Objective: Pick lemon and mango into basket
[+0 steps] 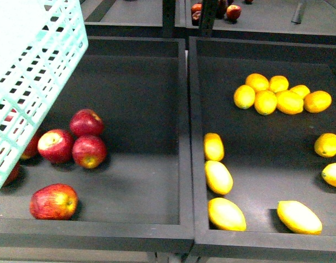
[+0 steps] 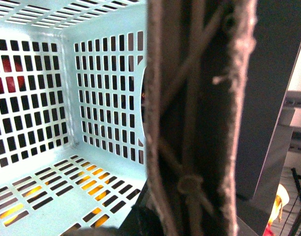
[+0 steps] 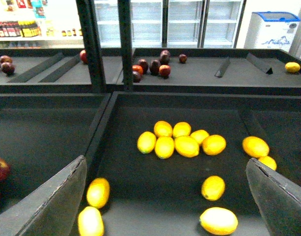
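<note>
Yellow lemons [image 1: 266, 102] bunched at the back of the right bin [image 1: 266, 164], longer smooth mangoes [image 1: 218, 177] lying along its front, and the pale teal basket [image 1: 30, 60] hanging tilted over the left bin [image 1: 140, 109] and its red apples [image 1: 88, 150]. Right gripper [image 3: 166, 160] facing the right bin, fingers spread wide, holding nothing. Left gripper holding the basket by its brown handle [image 2: 199, 123].

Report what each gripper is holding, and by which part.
Left gripper: apparently the basket, by its brown handle, which fills the wrist view while the basket hangs tilted; the jaws themselves are hidden. Right gripper: open, holding nothing.
</note>
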You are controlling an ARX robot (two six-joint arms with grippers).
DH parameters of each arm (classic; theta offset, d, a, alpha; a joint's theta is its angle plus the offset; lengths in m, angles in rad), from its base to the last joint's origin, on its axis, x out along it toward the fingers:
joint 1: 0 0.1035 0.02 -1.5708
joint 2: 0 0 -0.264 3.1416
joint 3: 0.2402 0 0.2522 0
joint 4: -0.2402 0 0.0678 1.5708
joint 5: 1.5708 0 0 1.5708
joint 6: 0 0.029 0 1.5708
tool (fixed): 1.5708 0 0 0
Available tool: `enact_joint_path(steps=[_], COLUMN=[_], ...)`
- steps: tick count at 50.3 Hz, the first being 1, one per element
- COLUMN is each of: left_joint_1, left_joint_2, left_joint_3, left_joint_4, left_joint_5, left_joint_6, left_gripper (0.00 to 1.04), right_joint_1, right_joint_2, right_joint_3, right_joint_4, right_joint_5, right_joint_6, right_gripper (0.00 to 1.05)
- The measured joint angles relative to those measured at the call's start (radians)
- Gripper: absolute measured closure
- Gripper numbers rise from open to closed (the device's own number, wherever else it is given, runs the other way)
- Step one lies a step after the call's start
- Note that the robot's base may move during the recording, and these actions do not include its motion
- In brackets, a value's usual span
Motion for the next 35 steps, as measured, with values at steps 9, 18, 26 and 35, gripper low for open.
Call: enact_joint_path(steps=[9, 18, 26, 35], left_joint_1=[0.011, -0.124, -0.314, -0.484], left_joint_2=[0.000, 0.117, 0.289, 0.505], left_joint_3=[-0.001, 0.109, 0.200, 0.317], left_joint_4=[0.000, -0.141, -0.063, -0.034], left_joint_5=[-0.028, -0.051, -0.087, -0.021], left_joint_6=[0.014, 0.324, 0.554, 0.614], left_gripper=[1.00, 1.00, 1.00, 1.00], right_joint_1=[-0.001, -0.002, -0.002, -0.002], right_joint_2=[0.002, 0.001, 0.001, 0.001], right_joint_3=[0.000, 0.000, 0.000, 0.000], right_joint_4=[0.000, 0.000, 0.000, 0.000], right_joint_5=[-0.004, 0.002, 0.002, 0.002], right_joint_6=[0.000, 0.000, 0.000, 0.000], right_gripper=[0.09, 0.09, 0.09, 0.09])
